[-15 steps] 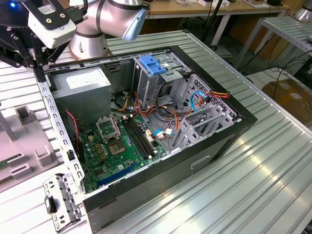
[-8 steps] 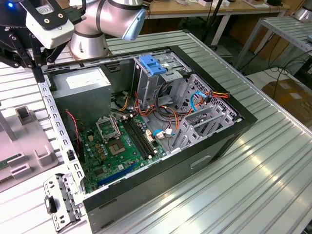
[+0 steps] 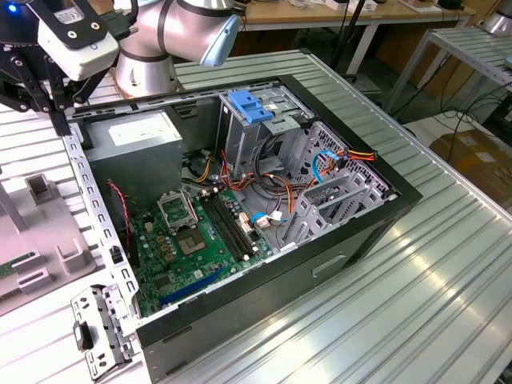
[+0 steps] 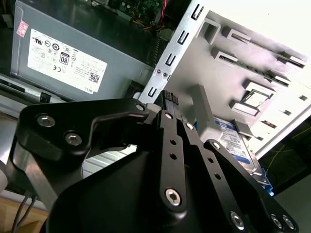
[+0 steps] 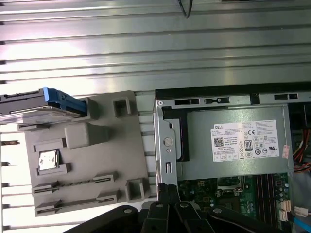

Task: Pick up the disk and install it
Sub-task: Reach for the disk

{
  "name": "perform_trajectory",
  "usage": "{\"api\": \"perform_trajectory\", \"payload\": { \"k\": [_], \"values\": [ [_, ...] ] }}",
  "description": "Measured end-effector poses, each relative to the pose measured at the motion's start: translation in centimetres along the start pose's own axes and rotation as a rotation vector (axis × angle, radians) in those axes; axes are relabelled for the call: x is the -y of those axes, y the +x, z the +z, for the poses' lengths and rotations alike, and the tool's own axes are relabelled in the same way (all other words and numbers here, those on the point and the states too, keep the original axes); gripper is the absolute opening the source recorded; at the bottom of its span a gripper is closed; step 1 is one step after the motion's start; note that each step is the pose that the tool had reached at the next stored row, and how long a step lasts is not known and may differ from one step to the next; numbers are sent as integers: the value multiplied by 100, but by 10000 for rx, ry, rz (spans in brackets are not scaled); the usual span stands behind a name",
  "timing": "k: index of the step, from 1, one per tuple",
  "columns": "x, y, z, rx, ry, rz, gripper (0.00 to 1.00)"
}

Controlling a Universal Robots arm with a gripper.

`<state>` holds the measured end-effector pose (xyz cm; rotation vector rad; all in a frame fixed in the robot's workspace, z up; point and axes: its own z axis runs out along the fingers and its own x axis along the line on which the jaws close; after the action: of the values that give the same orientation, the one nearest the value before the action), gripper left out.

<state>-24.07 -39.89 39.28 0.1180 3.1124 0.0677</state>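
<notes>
The disk [image 5: 36,104] lies at one end of a grey fixture plate [image 5: 104,145], outside the computer case; its dark body is edged by a blue plastic carrier. In the second wrist view the disk [image 4: 234,141] shows its white label with a blue band, past my black finger linkages. My gripper [image 4: 171,97] is shut with nothing in it. It hangs over the case's perforated metal edge [image 5: 165,145], between the fixture plate and the power-supply box, well short of the disk. In the exterior view my gripper [image 3: 58,120] is at the case's far left corner.
The open case [image 3: 240,208] holds a grey power-supply box [image 3: 132,140], a green motherboard [image 3: 200,240], loose cables and a drive cage topped by a blue bracket [image 3: 248,108]. The fixture plate [image 3: 48,240] lies at the exterior view's left. The arm's base [image 3: 152,56] stands behind the case.
</notes>
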Motion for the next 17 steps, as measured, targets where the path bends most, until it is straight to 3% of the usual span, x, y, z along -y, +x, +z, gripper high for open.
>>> {"api": "perform_trajectory", "payload": {
  "k": [8,17],
  "values": [
    [2,24,-1,-1,0,1,11],
    [8,101,-2,0,0,0,11]
  ]
}}
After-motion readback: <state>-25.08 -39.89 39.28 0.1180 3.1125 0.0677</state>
